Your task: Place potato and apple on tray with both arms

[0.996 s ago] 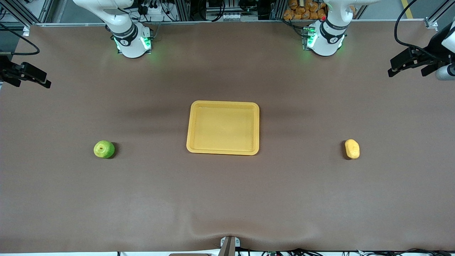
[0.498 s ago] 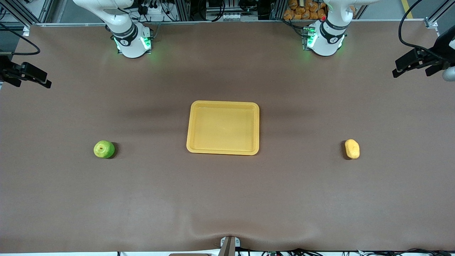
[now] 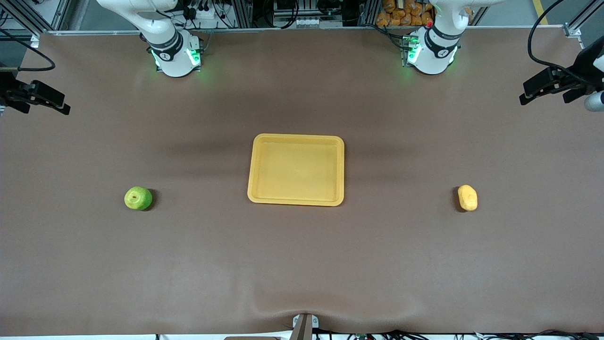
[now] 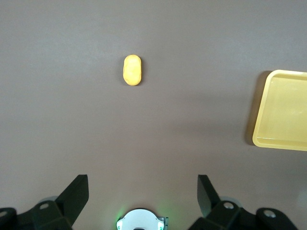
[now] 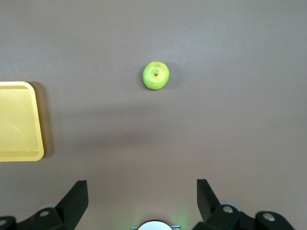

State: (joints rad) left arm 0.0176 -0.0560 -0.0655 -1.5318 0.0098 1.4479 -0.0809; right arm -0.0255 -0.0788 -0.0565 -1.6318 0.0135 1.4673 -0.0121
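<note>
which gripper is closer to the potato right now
Left. The left gripper, open, is up over the left arm's end of the table, the same end where the potato lies. The right gripper is over the other end, near the apple.

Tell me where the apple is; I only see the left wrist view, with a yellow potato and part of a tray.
Observer: The small round green apple lies on the brown table toward the right arm's end, apart from the flat yellow-orange plastic tray.
Operator: Anything on that tray?
Observer: No, its whole floor is bare.
Operator: The right gripper?
Observer: The right gripper is open over the table at the right arm's end, holding nothing; the left gripper is open over the left arm's end.
</note>
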